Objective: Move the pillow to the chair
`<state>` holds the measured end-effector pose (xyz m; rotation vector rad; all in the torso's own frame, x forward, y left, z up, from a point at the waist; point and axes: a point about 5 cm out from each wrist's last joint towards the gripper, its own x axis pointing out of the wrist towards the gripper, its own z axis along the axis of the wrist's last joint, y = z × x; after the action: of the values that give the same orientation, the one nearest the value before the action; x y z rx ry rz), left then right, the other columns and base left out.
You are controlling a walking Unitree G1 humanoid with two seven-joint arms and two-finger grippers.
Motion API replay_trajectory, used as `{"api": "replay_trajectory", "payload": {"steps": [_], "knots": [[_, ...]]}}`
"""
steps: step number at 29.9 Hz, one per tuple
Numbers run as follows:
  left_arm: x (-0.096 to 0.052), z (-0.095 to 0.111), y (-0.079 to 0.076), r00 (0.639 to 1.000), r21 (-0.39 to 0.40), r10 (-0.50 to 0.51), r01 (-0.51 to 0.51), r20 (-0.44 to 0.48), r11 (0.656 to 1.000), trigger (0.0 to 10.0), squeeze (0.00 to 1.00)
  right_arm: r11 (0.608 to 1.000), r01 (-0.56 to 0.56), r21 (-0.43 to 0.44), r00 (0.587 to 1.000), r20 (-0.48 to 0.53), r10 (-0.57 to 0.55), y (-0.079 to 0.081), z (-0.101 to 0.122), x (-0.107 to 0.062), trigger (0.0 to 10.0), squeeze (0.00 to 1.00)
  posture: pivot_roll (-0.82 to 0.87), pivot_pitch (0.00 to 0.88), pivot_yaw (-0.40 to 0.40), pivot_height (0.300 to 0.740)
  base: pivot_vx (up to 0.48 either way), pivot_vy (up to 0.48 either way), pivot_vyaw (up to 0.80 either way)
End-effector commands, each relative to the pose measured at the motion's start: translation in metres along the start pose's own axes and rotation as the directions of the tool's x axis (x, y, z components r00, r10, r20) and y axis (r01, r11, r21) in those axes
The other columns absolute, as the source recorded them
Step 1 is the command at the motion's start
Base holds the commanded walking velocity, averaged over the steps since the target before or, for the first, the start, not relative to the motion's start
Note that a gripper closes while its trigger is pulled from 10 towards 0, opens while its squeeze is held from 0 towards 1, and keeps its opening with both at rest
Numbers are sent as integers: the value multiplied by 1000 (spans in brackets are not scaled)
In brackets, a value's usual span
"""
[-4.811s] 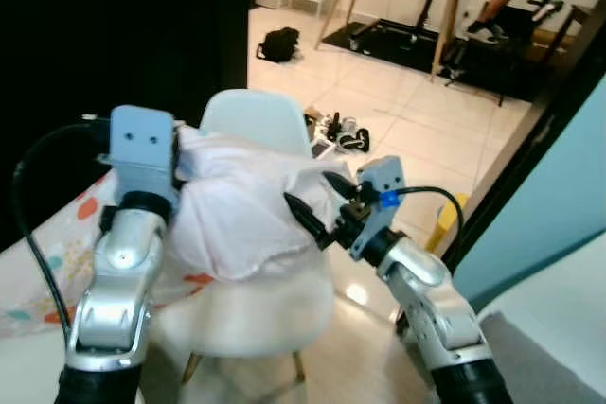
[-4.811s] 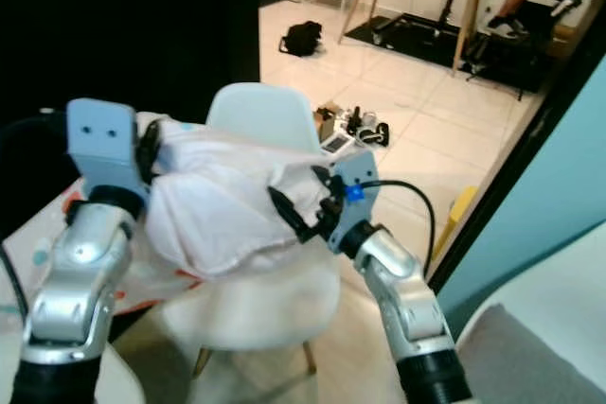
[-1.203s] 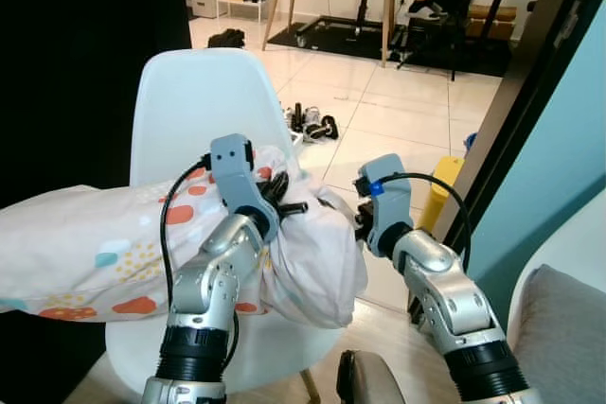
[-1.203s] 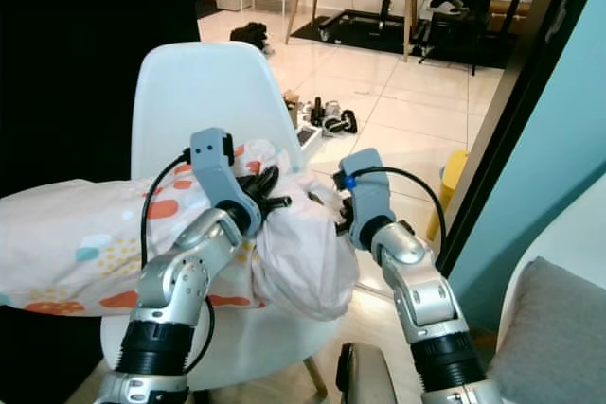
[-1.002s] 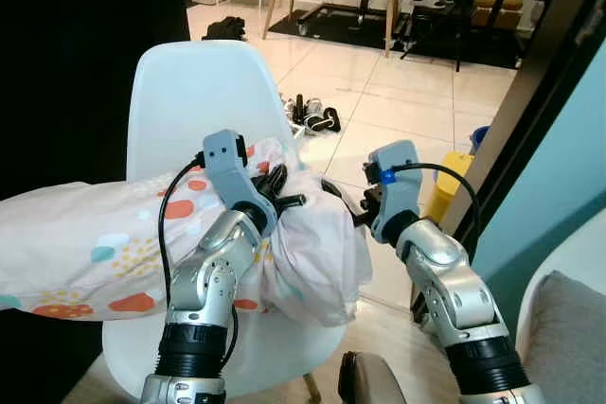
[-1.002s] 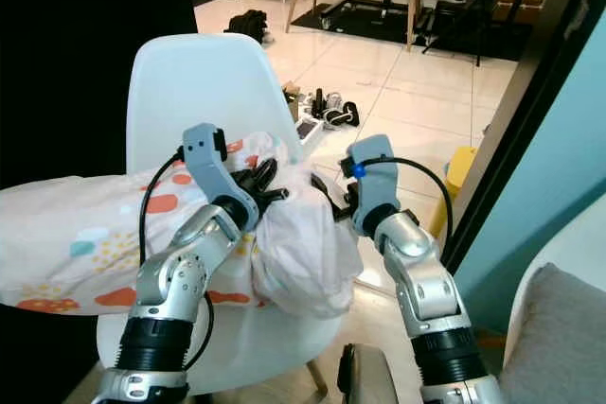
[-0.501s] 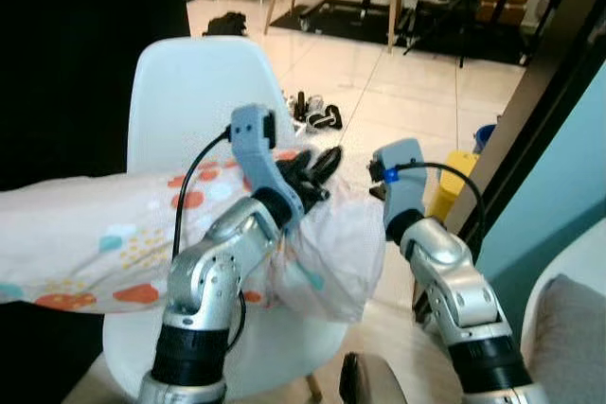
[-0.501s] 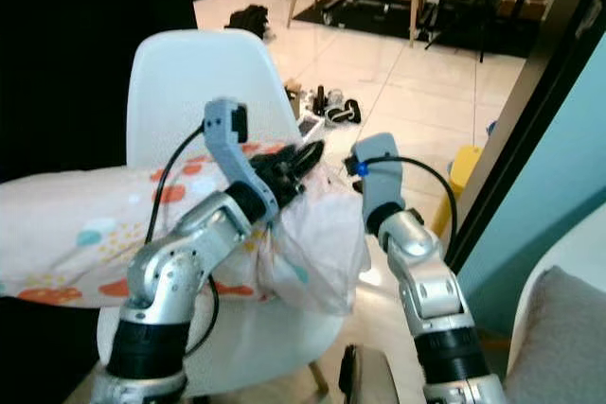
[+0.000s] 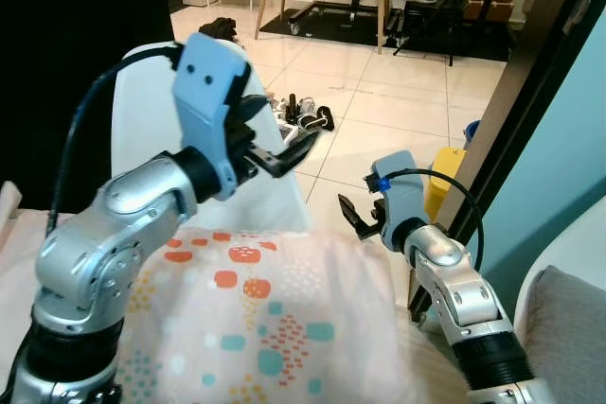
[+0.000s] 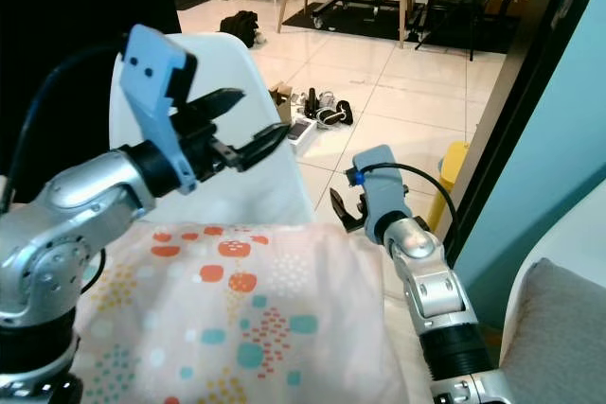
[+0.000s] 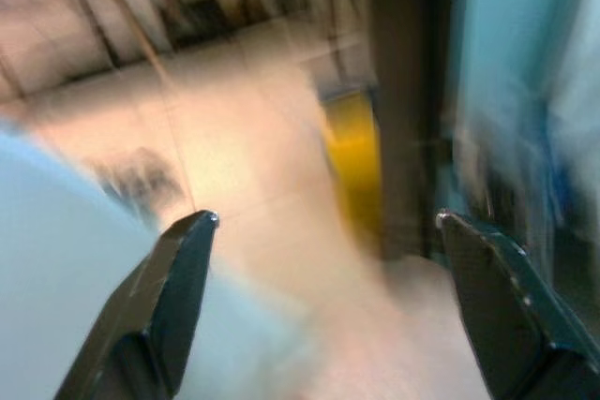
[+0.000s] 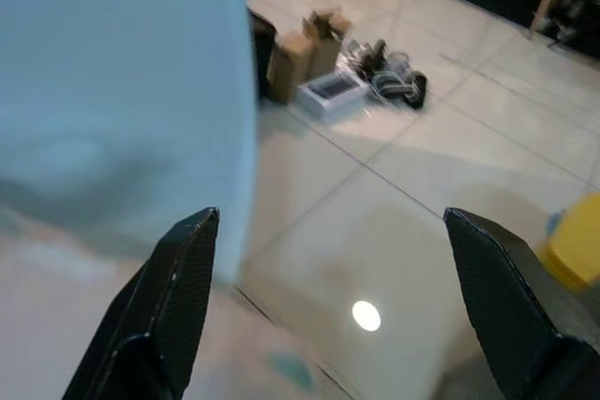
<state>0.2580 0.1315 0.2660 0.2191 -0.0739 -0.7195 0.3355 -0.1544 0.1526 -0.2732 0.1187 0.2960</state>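
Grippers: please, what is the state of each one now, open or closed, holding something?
Left gripper: open, holding nothing, raised above the pillow.
Right gripper: open, holding nothing, beside the pillow's far corner.

Pillow [image 9: 256,328] on chair [image 10: 265,186], before its backrest

The robot has two shiny silver metal arms with black rings at the joints. Each wrist carries a light blue boxy plastic block with small dark screw holes. A thick black cable loops over each arm. The left gripper [image 9: 279,144] and right gripper [image 9: 352,218] have long black pointed fingers.
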Motion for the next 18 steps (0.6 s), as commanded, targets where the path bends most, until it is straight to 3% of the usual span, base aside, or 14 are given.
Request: {"api": "replay_trajectory", "payload": {"steps": [1,2,3,4,5,6,8,9,10,11,12,13,14,18], "knots": [[-10,-18,-9,987,58,-87,95,-132,994,10000,1000,1000,-9,-6,1000,-19,9,3,-2,2,10000,0,-18,0,-73,551,0,0,0],[-10,-18,-9,987,58,-87,95,-132,994,10000,1000,1000,-9,-6,1000,-19,9,3,-2,2,10000,0,-18,0,-73,551,0,0,0],[-20,-31,-11,965,92,-125,150,-231,984,10000,937,1000,-9,-8,1000,-22,9,3,-3,2,10000,0,-21,0,-75,551,0,0,0],[-20,-31,-11,965,92,-125,150,-231,984,10000,937,1000,-9,-8,1000,-22,9,3,-3,2,10000,0,-21,0,-75,551,0,0,0],[-31,-43,-14,932,131,-165,216,-324,967,10000,0,1000,-9,-9,1000,-25,9,3,-3,2,10000,0,-21,0,-75,551,0,0,0],[-31,-43,-14,932,131,-165,216,-324,967,10000,0,1000,-9,-9,1000,-25,9,3,-3,2,10000,0,-21,0,-75,551,0,0,0],[-56,-63,-17,823,143,-244,362,-513,921,10000,0,1000,-9,-11,999,-31,9,2,-3,2,10000,0,-22,0,-75,551,0,0,0],[-56,-63,-17,823,143,-244,362,-513,921,10000,0,1000,-9,-11,999,-31,9,2,-3,2,10000,0,-22,0,-75,551,0,0,0],[-65,-70,-14,769,138,-250,400,-588,906,10000,0,1000,-10,-13,999,-34,10,2,-4,2,10000,0,-21,0,-77,551,0,0,0],[-65,-70,-14,769,138,-250,400,-588,906,10000,0,1000,-10,-13,999,-34,10,2,-4,2,10000,0,-21,0,-77,551,0,0,0],[-72,-77,-11,719,132,-243,423,-652,897,10000,0,1000,-11,-14,999,-36,10,2,-4,2,10000,0,-25,0,-74,551,0,0,0],[-83,-90,-8,634,116,-243,470,-735,875,10000,0,1000,-12,-16,999,-39,11,2,-4,2,10000,0,-29,0,-75,551,0,0,0],[-87,-94,-8,606,113,-243,489,-758,865,10000,0,1000,-12,-17,999,-39,11,2,-4,2,10000,0,-29,0,-75,551,0,0,0],[-89,-99,-7,581,113,-233,497,-780,861,10000,0,1000,-11,-17,999,-40,10,1,-4,2,10000,0,-33,0,-75,551,0,0,0]]}}
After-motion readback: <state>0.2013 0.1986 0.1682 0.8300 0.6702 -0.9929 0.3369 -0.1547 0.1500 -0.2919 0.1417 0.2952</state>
